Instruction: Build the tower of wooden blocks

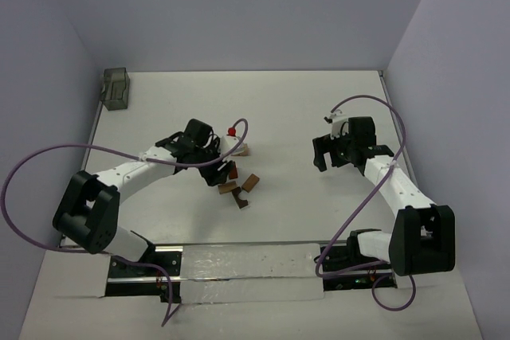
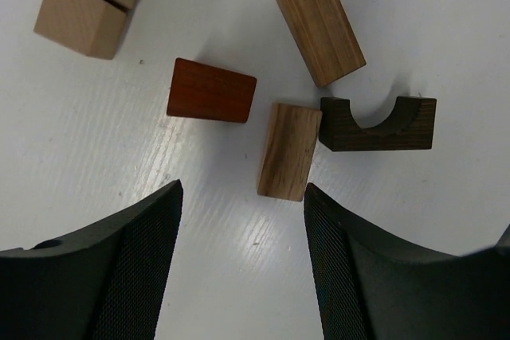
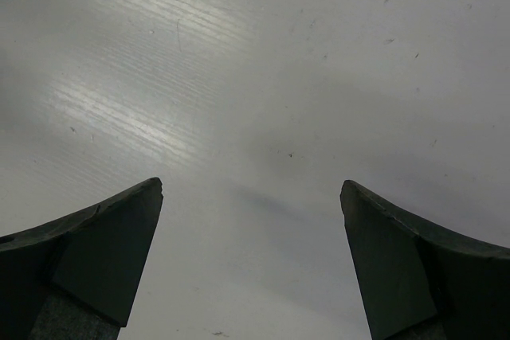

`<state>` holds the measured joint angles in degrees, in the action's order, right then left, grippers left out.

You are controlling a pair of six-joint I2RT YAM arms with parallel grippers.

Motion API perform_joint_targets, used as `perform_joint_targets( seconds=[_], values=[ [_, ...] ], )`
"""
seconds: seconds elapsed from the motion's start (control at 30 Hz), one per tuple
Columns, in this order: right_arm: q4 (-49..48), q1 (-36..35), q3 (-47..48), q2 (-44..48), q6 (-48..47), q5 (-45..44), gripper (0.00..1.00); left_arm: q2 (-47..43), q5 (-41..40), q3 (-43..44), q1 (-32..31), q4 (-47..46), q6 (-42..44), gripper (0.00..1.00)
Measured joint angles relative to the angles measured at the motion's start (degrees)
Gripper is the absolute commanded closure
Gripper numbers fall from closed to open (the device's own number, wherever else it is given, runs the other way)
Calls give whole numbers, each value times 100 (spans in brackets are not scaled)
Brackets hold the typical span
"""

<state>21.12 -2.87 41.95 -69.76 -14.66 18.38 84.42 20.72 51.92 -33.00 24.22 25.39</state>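
My left gripper is open and empty, low over the table just short of a cluster of small wooden blocks. In the left wrist view a tan cuboid lies just beyond the right fingertip. A reddish-brown wedge, a brown cuboid and a dark arch block lie around it. Two light tan blocks touch at the top left. From above, the cluster lies right of the gripper, and nothing is stacked. My right gripper is open and empty over bare table, well right of the blocks.
A grey translucent container stands at the table's far left corner. A small red ball sits on the white mount of my left gripper. Purple cables loop off both arms. Walls close the table on the left, back and right.
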Motion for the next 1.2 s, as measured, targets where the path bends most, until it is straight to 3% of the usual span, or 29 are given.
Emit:
perform_joint_targets(
  seconds=[0.47, 0.93, 1.07, 1.2],
  values=[
    [-2, 0, 0, -54, 2, -148, 0, 660, -345, -202, -492, -476, -7, 30],
    [-4, 0, 0, -145, 2, -233, 0, 806, -446, -340, -633, -620, 292, 74],
    [-4, 0, 0, -149, 2, -233, 0, 770, -414, -41, -532, 63, 754, 83],
    [-4, 0, 0, -157, 1, -233, 0, 746, -221, 993, -162, 1195, 1443, 89]
  ],
)
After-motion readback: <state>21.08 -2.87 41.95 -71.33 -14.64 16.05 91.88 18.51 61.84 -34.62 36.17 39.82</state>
